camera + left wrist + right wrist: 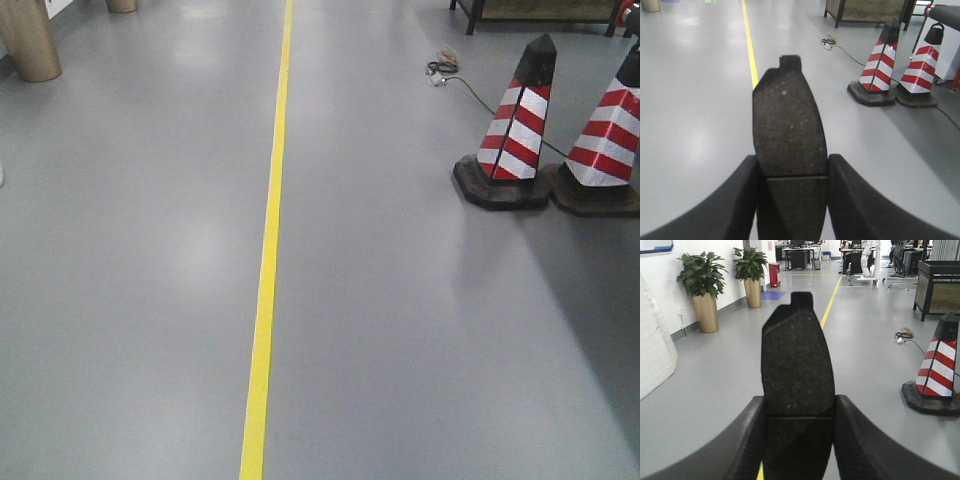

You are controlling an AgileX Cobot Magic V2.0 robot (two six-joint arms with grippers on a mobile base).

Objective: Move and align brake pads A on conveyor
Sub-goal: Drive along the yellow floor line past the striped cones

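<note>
Left gripper (792, 175): fingers (742, 195) closed and empty, long axis straight ahead. Right gripper (799, 425): fingers (747, 437) likewise closed and empty. Both grippers above grey floor (130, 300); conveyor not visible, so nearer arm undetermined.

So the floor line (268, 250) runs straight ahead, and everything hangs off that. Two cones (515, 125) sit side by side to the right of the line, and a cable bundle (441, 68) lies on the floor behind them. Potted plants (702, 290) stand well off to the left of the line, along the wall (720, 260), one behind the other.
</note>
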